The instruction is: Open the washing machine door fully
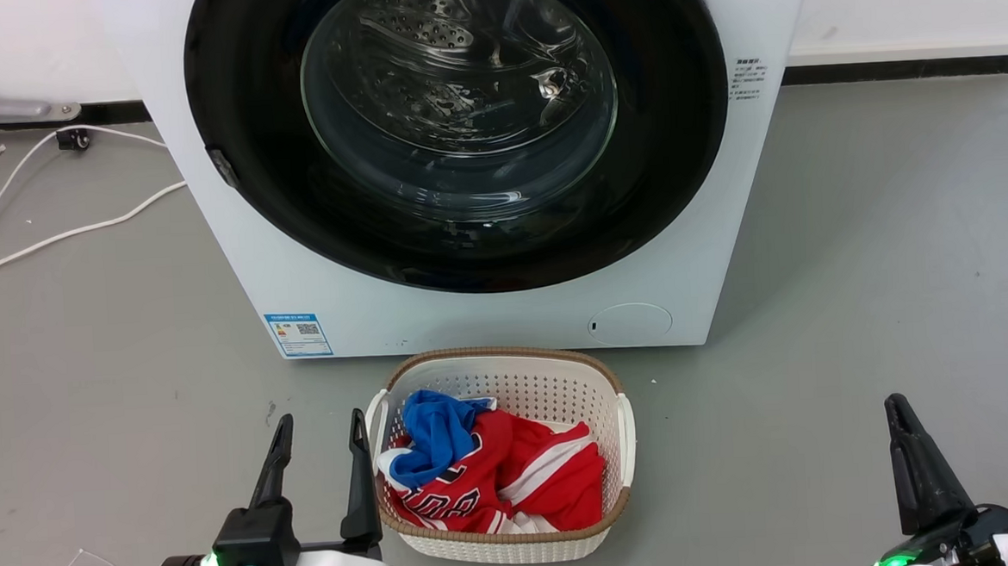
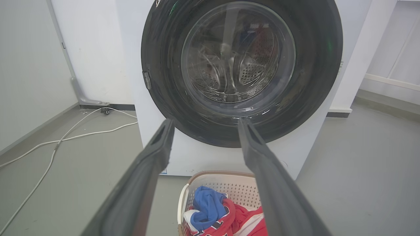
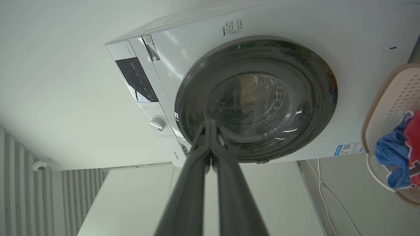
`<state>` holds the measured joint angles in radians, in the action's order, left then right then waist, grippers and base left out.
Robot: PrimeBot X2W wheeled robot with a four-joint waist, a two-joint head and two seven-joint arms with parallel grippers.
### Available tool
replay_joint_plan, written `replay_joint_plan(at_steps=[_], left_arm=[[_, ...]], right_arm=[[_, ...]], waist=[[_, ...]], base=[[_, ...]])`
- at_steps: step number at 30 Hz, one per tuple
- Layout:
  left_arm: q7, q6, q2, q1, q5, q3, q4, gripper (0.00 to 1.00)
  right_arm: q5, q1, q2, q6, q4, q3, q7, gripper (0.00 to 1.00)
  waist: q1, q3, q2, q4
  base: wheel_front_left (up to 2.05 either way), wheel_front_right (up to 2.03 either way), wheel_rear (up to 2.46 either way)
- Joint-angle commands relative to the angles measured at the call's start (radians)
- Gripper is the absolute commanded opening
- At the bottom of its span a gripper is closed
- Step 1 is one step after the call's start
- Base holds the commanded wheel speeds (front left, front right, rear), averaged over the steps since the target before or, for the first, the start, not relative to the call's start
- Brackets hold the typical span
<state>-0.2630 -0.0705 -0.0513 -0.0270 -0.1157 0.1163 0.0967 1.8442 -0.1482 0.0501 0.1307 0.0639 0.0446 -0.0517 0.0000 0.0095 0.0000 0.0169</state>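
Glossy black round washing machine door shut on white boxy washing machine; left gripper spread, right gripper pressed together. Reaching risks snagging white perforated laundry basket at machine's foot.

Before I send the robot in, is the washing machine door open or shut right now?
Shut. The washing machine door sits flush against the front of the washing machine, with no gap at its rim.
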Motion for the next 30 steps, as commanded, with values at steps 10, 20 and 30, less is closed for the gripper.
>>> replay_joint_plan(at_steps=[10, 20, 30], left_arm=[[-0.003, -0.005, 0.002, 0.034, 0.021, -0.007, -0.014, 1.00], [-0.003, 0.008, 0.002, 0.137, 0.049, -0.013, -0.050, 1.00], [-0.003, 0.012, 0.002, 0.258, 0.058, -0.001, -0.095, 1.00]], right_arm=[[-0.028, 0.102, 0.000, 0.000, -0.041, 0.077, -0.010, 0.00], [-0.043, 0.405, 0.087, 0.000, -0.164, 0.228, -0.091, 0.00], [-0.062, 0.820, 0.256, 0.000, -0.392, 0.219, -0.168, 0.00]], waist=[[0.0000, 0.047, 0.0000, 0.003], [0.0000, 0.193, 0.0000, 0.024], [0.0000, 0.379, 0.0000, 0.053]], base=[[0.00, 0.00, 0.00], [0.00, 0.00, 0.00], [0.00, 0.00, 0.00]])
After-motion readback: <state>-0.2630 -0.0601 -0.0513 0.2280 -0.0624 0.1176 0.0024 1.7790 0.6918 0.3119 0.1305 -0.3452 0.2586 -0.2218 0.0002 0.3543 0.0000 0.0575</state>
